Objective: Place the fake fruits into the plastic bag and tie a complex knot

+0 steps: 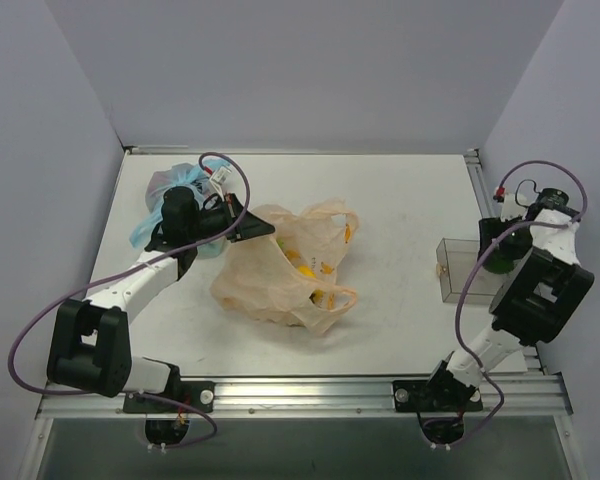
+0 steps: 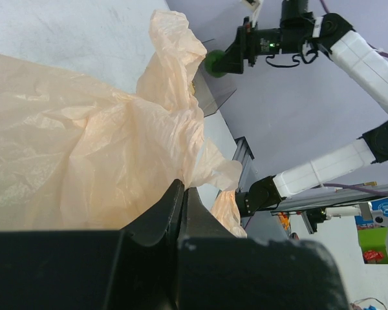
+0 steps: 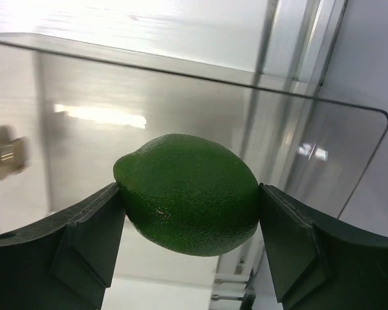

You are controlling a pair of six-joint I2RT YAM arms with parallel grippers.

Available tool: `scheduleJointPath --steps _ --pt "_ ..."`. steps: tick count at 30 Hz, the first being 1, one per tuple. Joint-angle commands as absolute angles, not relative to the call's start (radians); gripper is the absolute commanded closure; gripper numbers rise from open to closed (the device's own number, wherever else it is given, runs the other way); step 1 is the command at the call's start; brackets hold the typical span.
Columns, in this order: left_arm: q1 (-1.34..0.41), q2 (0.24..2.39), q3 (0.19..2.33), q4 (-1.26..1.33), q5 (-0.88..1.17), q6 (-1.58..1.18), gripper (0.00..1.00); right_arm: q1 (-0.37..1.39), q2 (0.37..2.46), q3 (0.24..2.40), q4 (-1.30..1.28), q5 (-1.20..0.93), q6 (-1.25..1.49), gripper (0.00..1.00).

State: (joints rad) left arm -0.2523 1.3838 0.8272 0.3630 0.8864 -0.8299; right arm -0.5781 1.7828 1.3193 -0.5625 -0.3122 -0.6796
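The plastic bag [image 1: 280, 280] lies slumped mid-table [image 1: 400, 200]. It is thin, crinkled and translucent peach-orange, with its loop handles loose and untied. Yellow and orange fake fruits [image 1: 320, 297] show through its film. At the bag's left rim, the left gripper [image 1: 258, 226] has its fingers pressed together on a fold of the film. Well to the bag's right, the right gripper [image 3: 189, 197] clamps a dark green fruit [image 3: 181, 174] between its fingers, at a clear box [image 1: 458, 270].
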Motion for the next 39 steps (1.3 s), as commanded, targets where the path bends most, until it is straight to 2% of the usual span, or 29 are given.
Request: scheduleJointPath --steps 1,5,11,16,21,23,24,28,31,39 --pt "-0.252 1.358 0.861 0.379 0.882 -0.815 1.00 -0.543 1.590 1.347 -0.721 -0.489 -0.628 0.45" --pt "-0.253 1.358 0.864 0.380 0.882 -0.818 1.00 -0.385 1.479 1.355 -0.776 -0.598 -0.479 0.45" --pt "-0.255 1.361 0.876 0.380 0.882 -0.827 1.00 0.029 1.407 1.370 -0.685 -0.650 -0.232 0.45" --pt "-0.255 1.362 0.877 0.408 0.876 -0.860 1.00 0.383 1.503 1.414 -0.612 -0.552 -0.111 0.46" --pt "-0.253 1.350 0.865 0.431 0.877 -0.876 1.00 0.573 1.597 1.420 -0.500 -0.444 -0.054 0.45" --pt "-0.252 1.348 0.855 0.436 0.879 -0.881 1.00 0.648 1.649 1.434 -0.459 -0.405 -0.038 0.38" --pt "-0.252 1.345 0.853 0.443 0.880 -0.884 1.00 0.666 1.681 1.457 -0.451 -0.362 -0.035 0.27" --pt "-0.247 1.350 0.842 0.463 0.882 -0.902 1.00 0.724 1.718 1.499 -0.439 -0.333 -0.021 0.06" --pt "-0.242 1.350 0.839 0.471 0.885 -0.905 1.00 0.716 1.656 1.482 -0.448 -0.351 -0.028 0.00" --pt "-0.238 1.367 0.836 0.486 0.894 -0.905 1.00 0.549 1.422 1.428 -0.545 -0.501 -0.106 0.00"
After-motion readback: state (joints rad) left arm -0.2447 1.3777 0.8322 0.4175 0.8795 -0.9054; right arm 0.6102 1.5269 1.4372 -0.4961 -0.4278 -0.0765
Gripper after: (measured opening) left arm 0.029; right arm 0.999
